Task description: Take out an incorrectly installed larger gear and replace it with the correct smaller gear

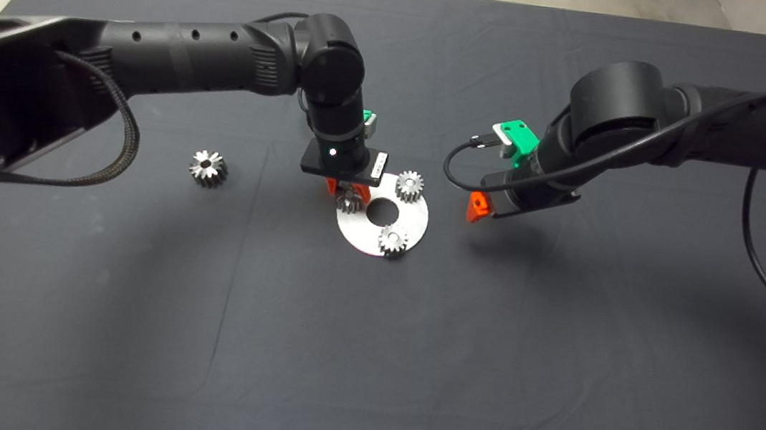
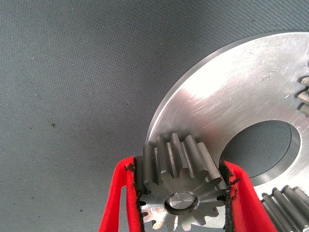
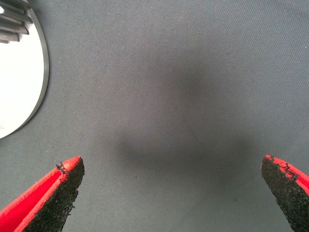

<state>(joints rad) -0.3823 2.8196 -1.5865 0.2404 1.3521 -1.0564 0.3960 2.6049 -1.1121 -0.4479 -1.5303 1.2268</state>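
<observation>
The smaller gear sits at the plate's nine o'clock edge, clamped across its toothed flanks by the left gripper; a bright shaft end shows in its bore, so you may judge it seated or nearly so. Treat it as solid steel: stiff, dense for its size, and slick, so hold it across opposite teeth, where the pads bite. It is bright silver with straight teeth and a flat machined face. The plate, a polished disc with a central hole, carries two more gears at one and five o'clock. The larger gear lies on the mat, well apart at nine o'clock. The right gripper, fingers spread and empty, hovers at the plate's three o'clock side.
</observation>
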